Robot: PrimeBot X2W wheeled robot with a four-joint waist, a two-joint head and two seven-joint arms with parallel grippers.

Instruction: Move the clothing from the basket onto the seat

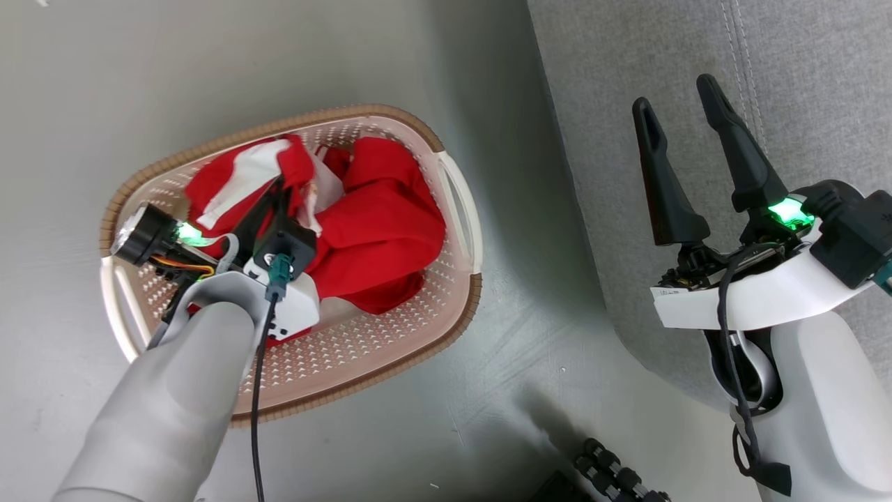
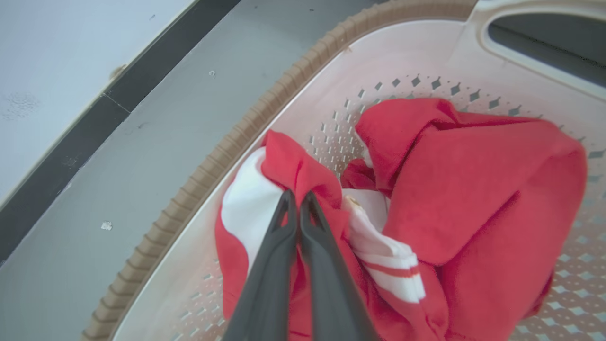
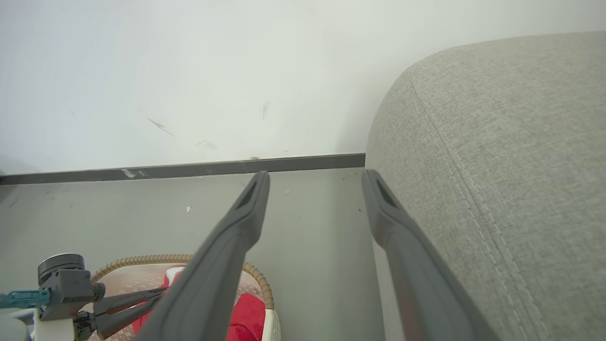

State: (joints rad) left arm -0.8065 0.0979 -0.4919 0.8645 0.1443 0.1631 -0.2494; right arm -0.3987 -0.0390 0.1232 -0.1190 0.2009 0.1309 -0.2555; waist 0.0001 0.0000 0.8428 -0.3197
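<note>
Basket (image 1: 465, 307) on floor (image 1: 209, 63), left of seat (image 1: 801, 70). Clothing (image 1: 383, 230) inside basket. Left gripper (image 2: 298, 200) down among clothing; right gripper (image 1: 674, 93) above seat's near edge.

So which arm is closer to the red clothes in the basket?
Left. The left arm reaches into the basket, jaws shut on a fold of the clothing. The right arm is off by the seat, jaws open, well apart from the clothing.
</note>
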